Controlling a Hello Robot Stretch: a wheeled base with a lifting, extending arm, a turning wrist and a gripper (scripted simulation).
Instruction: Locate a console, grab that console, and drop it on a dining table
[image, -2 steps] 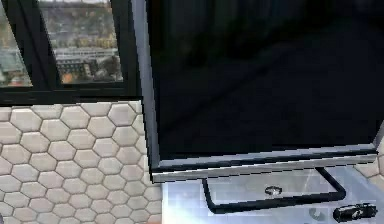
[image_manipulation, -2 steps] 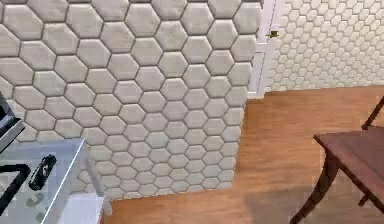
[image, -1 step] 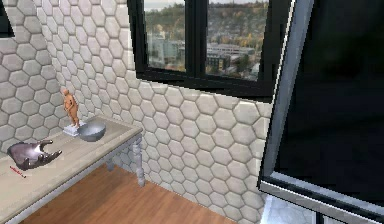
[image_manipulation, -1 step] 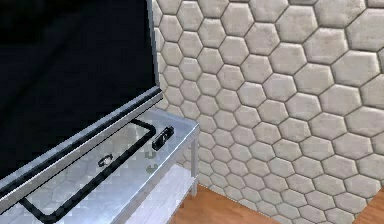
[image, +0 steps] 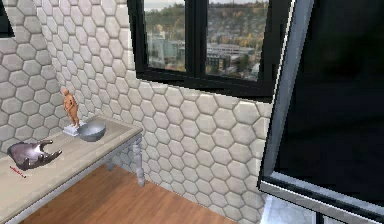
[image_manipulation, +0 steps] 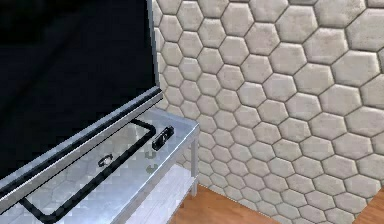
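**Gripper state unknown; likely console lies low under the television**

The gripper's state cannot be told from these views, so how it stands to the target has to be judged from the robot's body alone.

Nothing reads plainly as a console. The best candidate, as a judgement, is the flat dark-rimmed slab (image_manipulation: 92, 175) lying on the TV stand (image_manipulation: 178, 132) beneath the television (image_manipulation: 70, 80). It may equally be the screen's own foot. It sits at about 7 o'clock from the arm side view's centre, with its long axis running from 7 o'clock up toward 1 o'clock, along the stand's front edge. A small dark piece (image_manipulation: 104, 158) rests on it, too small to name. The stand lies on the reaching side and toward the robot's front, so the coming move probably calls for driving forward before any reach.

In the forward view a pale counter (image: 75, 160) at 8 o'clock carries a small statue (image: 70, 107), a grey bowl (image: 92, 131), a dark curved object (image: 32, 153) and a red pen (image: 17, 172). Hexagon-tiled walls (image_manipulation: 280, 90), a dark-framed window (image: 205, 40) and a wood floor (image: 130, 200) close the corner.
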